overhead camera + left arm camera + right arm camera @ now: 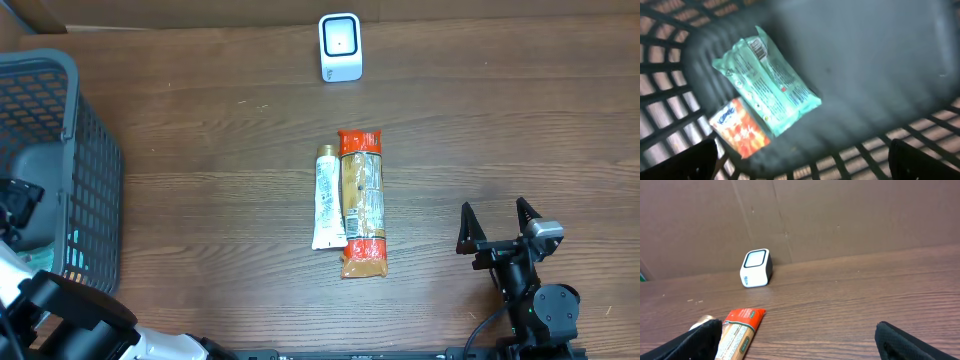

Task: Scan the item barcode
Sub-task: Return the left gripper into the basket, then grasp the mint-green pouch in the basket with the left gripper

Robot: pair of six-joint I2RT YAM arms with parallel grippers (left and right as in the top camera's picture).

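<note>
Left claw (pixel 802 162): spread to its full width and holding nothing. You will find it hanging over the inside of the basket (pixel 95 170).
Right claw (pixel 496 226): jaws wide apart and empty. It sits low over the worktop (pixel 200 130) at your near right, well apart from the items and facing the scanner (pixel 340 47).
Scanner: white housing with a dark window, upright at the far edge of the worktop, near its middle.
Snack packet (pixel 362 203): orange-red ends. Look for it lying flat at the centre of the worktop, its long axis running near to far.
Tube (pixel 327 198): white, with a gold cap at the far end. It lies along the left side of the snack packet, touching it.
Basket: dark grey mesh at the left edge of the worktop.
Basket contents: a teal pack (pixel 767 80) with a barcode near one end, and a small orange pack (pixel 740 130) touching it. The left wrist view is blurred, so you cannot read the print.
</note>
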